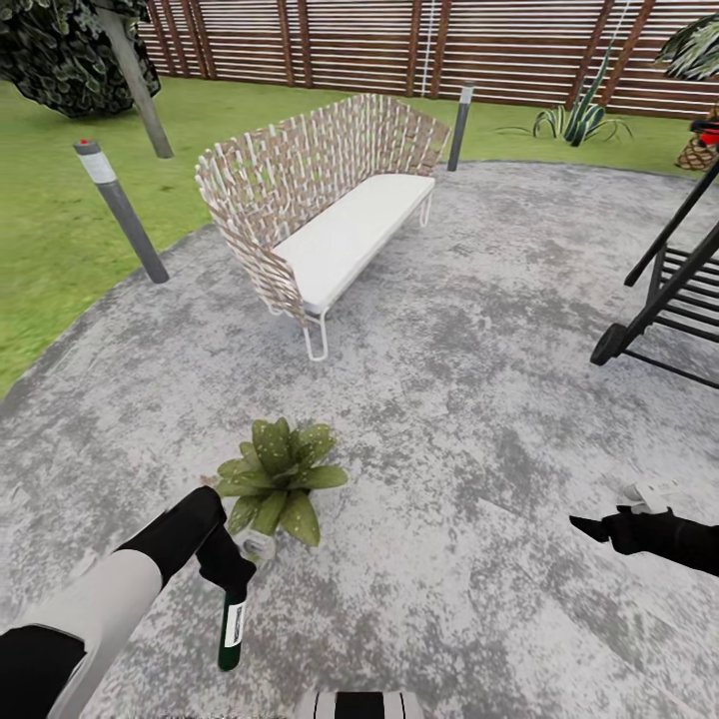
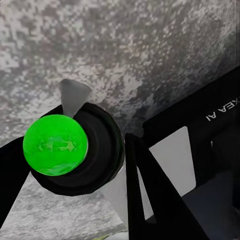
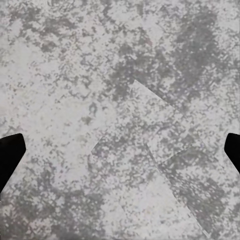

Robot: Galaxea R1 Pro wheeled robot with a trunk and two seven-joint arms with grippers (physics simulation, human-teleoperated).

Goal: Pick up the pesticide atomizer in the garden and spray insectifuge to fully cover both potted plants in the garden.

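Note:
In the head view, one potted plant (image 1: 280, 477), a low rosette of broad pointed green leaves, sits on the grey paving just ahead of my left arm. My left gripper (image 1: 232, 587) is shut on the pesticide atomizer (image 1: 232, 629), a slender dark green bottle with a white label that hangs below the fingers, close to the plant's near side. In the left wrist view the atomizer (image 2: 56, 145) shows end-on as a bright green round end in a black collar, between my dark fingers (image 2: 145, 195). My right gripper (image 1: 597, 526) hovers open over bare paving at the right, its fingertips (image 3: 10, 155) spread wide.
A woven sofa (image 1: 330, 190) with a white cushion stands ahead on the paving. Two grey bollard lamps (image 1: 122, 212) (image 1: 459, 125) mark the lawn edge. A black slatted frame (image 1: 664, 300) stands at the right. A brown slatted fence (image 1: 399, 45) closes the back. Flat pale slabs (image 3: 165, 135) lie under my right gripper.

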